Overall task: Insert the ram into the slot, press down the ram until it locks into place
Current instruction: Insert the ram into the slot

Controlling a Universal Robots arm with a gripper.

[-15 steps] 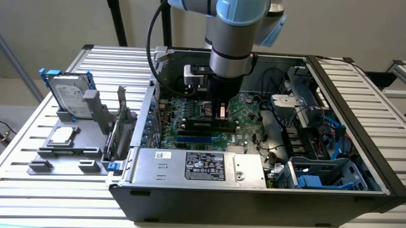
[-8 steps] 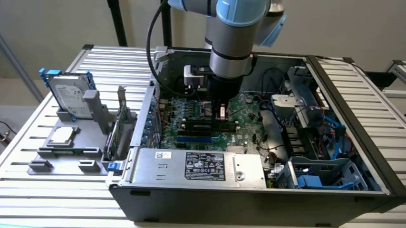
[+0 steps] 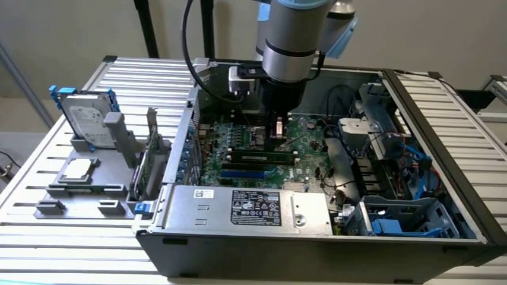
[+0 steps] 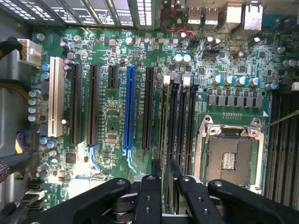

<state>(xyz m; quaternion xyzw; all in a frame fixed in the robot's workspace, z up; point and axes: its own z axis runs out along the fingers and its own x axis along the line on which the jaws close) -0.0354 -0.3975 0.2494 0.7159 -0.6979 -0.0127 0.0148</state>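
Exterior view: the black gripper (image 3: 277, 141) on the grey robot arm hangs inside the open black computer case (image 3: 443, 178). Directly beneath it the ram (image 3: 257, 158), a long thin green stick with black chips, stands on edge.

Wrist view: the black fingers (image 4: 148, 196) are drawn narrow and seem to pinch the stick's top edge. That edge runs ahead of the fingertips along the long black slot (image 4: 165, 107).

The push should go straight down, with the stick kept upright. The grip looks off-centre, so one end may seat first.
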